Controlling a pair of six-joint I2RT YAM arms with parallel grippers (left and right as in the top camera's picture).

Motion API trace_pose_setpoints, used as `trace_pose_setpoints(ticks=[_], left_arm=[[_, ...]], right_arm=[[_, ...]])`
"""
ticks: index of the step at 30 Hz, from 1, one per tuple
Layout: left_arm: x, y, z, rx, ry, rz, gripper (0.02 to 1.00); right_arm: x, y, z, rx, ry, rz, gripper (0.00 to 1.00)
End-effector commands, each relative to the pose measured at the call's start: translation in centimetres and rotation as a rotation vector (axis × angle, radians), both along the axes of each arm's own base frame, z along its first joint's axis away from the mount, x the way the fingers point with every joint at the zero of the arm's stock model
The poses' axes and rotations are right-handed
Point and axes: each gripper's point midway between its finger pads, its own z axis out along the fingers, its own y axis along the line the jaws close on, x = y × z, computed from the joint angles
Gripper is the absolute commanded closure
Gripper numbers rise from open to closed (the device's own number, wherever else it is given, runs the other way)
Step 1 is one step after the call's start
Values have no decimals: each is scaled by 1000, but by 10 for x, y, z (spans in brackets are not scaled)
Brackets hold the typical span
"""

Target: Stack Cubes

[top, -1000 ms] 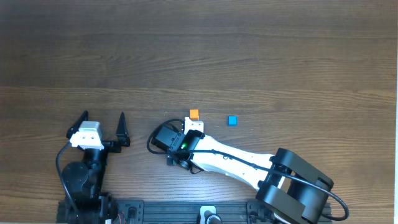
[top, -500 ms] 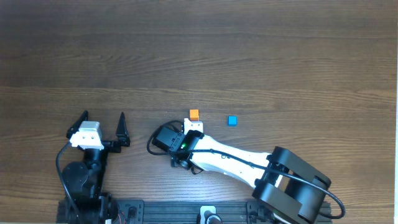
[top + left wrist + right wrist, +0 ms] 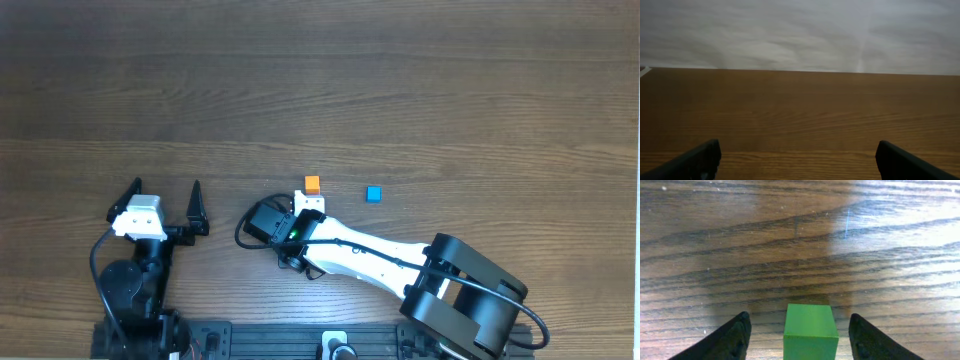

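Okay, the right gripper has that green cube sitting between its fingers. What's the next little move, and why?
Probably close the right gripper on the green cube. The cube sits roughly centred between the open fingers, with bare table showing on either side of it, so nothing seems to be gripped yet.

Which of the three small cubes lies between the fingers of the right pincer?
The small green cube, resting on the wooden table between the fingers of the open right pincer. The small orange cube and small blue cube lie outside it.
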Motion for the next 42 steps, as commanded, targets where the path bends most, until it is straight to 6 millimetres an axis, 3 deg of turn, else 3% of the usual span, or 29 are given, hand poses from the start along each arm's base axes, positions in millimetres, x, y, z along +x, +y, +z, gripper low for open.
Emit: trace_pose_setpoints(ticks=[1, 6, 23, 33, 37, 42], left_arm=[[0, -1, -1, 14, -2, -9, 18], [0, -1, -1, 14, -2, -9, 18], [0, -1, -1, 14, -2, -9, 20], [0, -1, -1, 14, -2, -9, 18], [0, -1, -1, 14, -2, -9, 18], [0, -1, -1, 14, -2, -9, 18]], right_arm=[[-2, -5, -5, -20, 8, 11, 426], [-2, -8, -5, -28, 13, 4, 448], [-2, -8, -5, -29, 14, 3, 660], [-1, -8, -4, -19, 18, -5, 884], [5, -4, 16, 6, 1, -13, 928], [30, -2, 71, -5, -67, -10, 956]])
